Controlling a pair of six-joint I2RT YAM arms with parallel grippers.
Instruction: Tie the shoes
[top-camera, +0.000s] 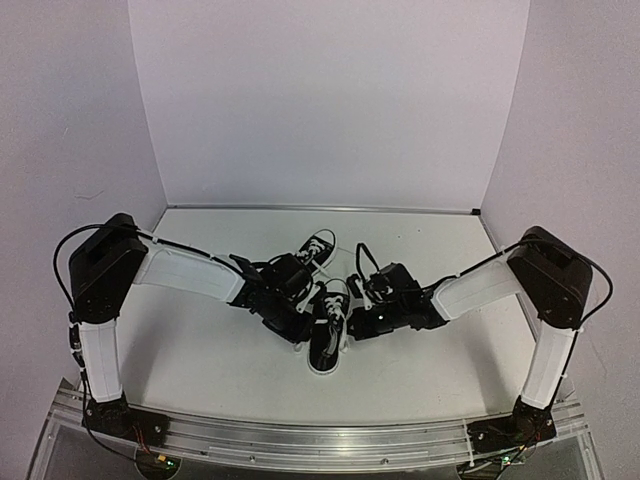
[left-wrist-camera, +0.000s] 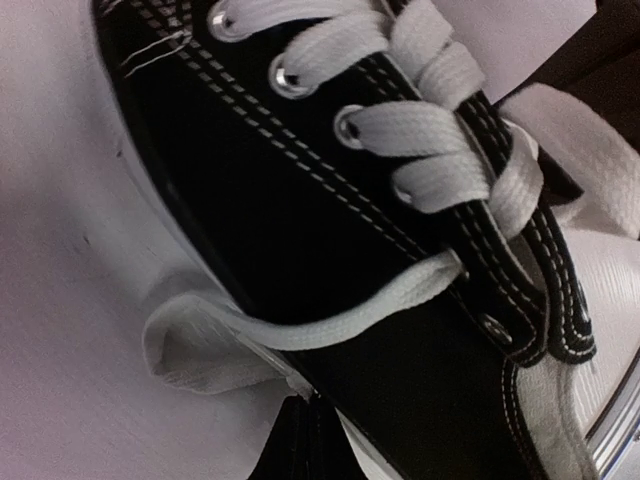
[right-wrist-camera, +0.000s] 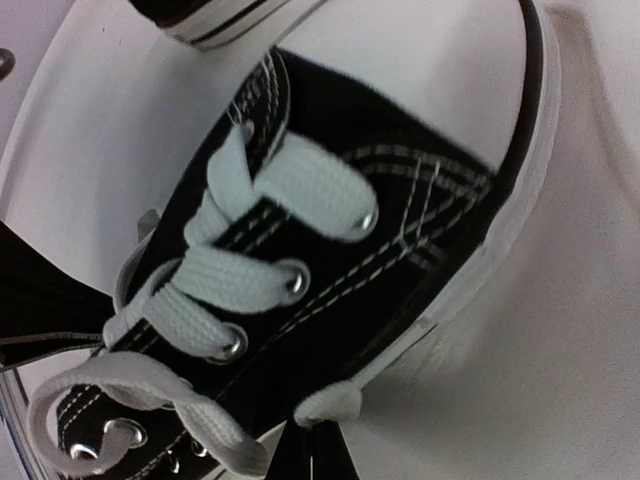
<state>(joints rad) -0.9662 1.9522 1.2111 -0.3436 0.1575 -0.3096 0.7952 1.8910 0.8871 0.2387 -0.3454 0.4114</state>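
Two small black shoes with white laces lie mid-table. The near shoe (top-camera: 328, 338) sits between both grippers, and the far shoe (top-camera: 318, 247) lies behind it. My left gripper (top-camera: 300, 322) is at the near shoe's left side. In the left wrist view it (left-wrist-camera: 308, 425) is shut on a white lace (left-wrist-camera: 330, 322) that runs from an upper eyelet across the black canvas (left-wrist-camera: 300, 220). My right gripper (top-camera: 356, 326) is at the shoe's right side. In the right wrist view it (right-wrist-camera: 318, 448) is shut on a fold of lace (right-wrist-camera: 330, 403) beside the white sole (right-wrist-camera: 470, 270).
The far shoe's sole (right-wrist-camera: 215, 15) shows at the top of the right wrist view. White walls (top-camera: 320, 100) close in the table at the back and sides. An aluminium rail (top-camera: 300, 440) runs along the near edge.
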